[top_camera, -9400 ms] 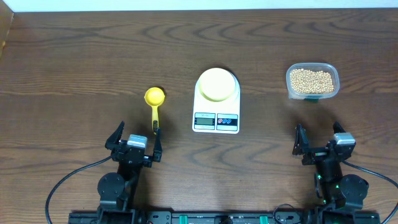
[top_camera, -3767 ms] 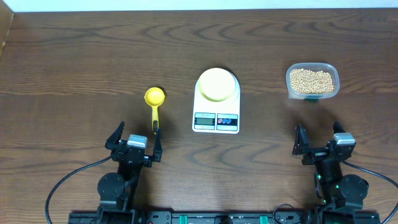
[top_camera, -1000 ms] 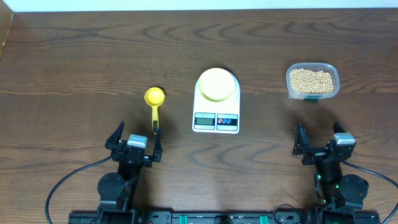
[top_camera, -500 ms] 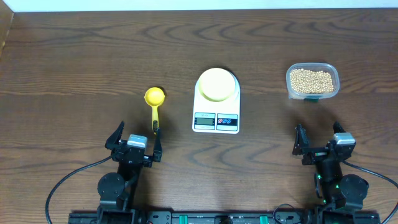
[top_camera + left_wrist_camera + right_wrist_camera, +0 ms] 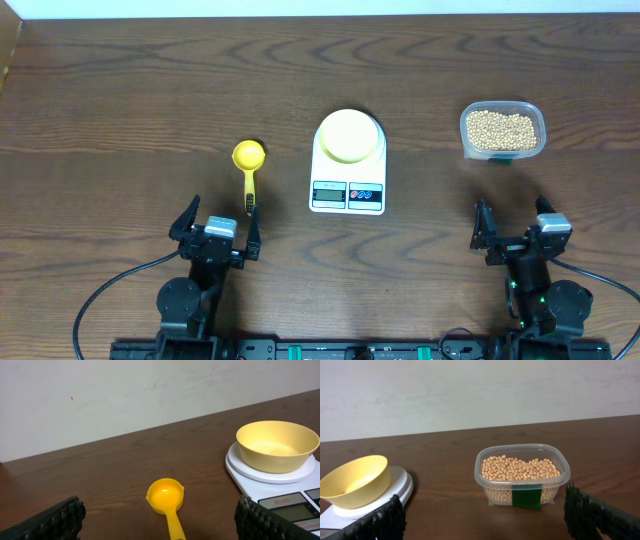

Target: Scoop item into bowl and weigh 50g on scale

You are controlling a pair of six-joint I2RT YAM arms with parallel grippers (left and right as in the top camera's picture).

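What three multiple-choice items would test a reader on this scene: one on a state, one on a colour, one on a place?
1. How do the left tool and the right tool stand?
A. both open, holding nothing
B. both shut
C. one open, one shut

2. What colour is the scoop?
A. red
B. yellow
C. blue

3. Where does the bowl stand?
A. in the left tool
B. over the scoop
C. on the scale

Answers:
1 A: the fingers of each tool stand wide apart and grip nothing.
2 B: its cup and handle are yellow in the overhead and left wrist views.
3 C: it sits on the round white platform, above the display.
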